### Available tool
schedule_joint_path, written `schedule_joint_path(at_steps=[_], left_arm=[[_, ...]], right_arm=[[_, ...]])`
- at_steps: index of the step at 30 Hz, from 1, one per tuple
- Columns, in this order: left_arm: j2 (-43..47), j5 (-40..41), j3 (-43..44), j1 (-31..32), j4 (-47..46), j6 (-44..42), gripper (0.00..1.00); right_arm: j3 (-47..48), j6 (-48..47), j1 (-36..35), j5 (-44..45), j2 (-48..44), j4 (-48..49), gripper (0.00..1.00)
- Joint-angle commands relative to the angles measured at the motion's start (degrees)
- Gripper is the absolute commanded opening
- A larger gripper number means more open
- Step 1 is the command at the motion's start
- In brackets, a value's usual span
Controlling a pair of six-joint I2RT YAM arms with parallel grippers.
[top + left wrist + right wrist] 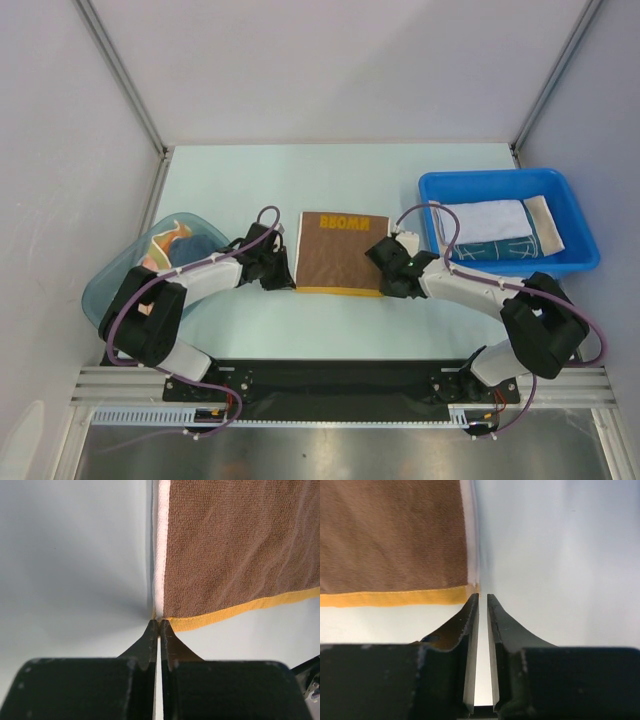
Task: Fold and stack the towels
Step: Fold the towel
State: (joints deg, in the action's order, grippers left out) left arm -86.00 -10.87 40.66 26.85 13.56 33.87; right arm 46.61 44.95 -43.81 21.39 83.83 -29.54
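A: Item one on our list: brown towel (340, 250). It lies flat at the middle of the table (230, 190), with yellow lettering toward the far end and a yellow hem (240, 611) along the near edge.

B: Agreed. Handling, as we judge it: soft terry, light and limp, not fragile. It should sag wherever it goes unsupported, and drag on the table rather than slide.

A: Item two: left gripper (159, 621), at the towel's near-left corner. The fingers are pressed together with no gap.

B: Note for that entry: the tips meet right at the corner. From the wrist view we cannot tell whether a bit of hem is caught between them or only touched.

A: Item three: right gripper (483, 596), at the near-right corner. The fingers stand a narrow slit apart with nothing between them, and the corner lies just beside one tip.

B: Recommended hold, in our judgement: the two near corners, on the hem, where the cloth looks thicker and firmer. With one corner per arm the edge should lift evenly and carry over toward the far edge.

A: Other stock: white towel (490, 220) and teal towel (495, 250), both folded, in the blue bin (575, 215) at right. Orange towel (165, 243), bunched, in the teal tub (110, 285) at left.
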Motion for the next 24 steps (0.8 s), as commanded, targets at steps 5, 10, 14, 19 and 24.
schedule_joint_path(at_steps=[5,10,14,19,24], left_arm=[[0.13,0.24,0.91,0.48,-0.29,-1.52,0.00],[0.57,0.59,1.00,0.48,-0.12,-1.35,0.00],[1.18,0.68,0.82,0.57,0.15,-1.17,0.00],[1.80,1.12,0.82,0.57,0.32,-1.00,0.00],[2.32,1.73,1.87,0.57,1.90,-0.56,0.00]], right_arm=[[3.75,2.16,-0.66,1.29,1.33,-0.52,0.23],[4.72,2.69,-1.28,0.94,4.31,-0.61,0.24],[4.37,3.39,-1.63,0.94,5.20,0.01,0.23],[4.28,3.22,-1.80,2.25,5.03,-0.08,0.00],[5.59,2.60,-1.89,4.01,2.84,-3.24,0.00]])
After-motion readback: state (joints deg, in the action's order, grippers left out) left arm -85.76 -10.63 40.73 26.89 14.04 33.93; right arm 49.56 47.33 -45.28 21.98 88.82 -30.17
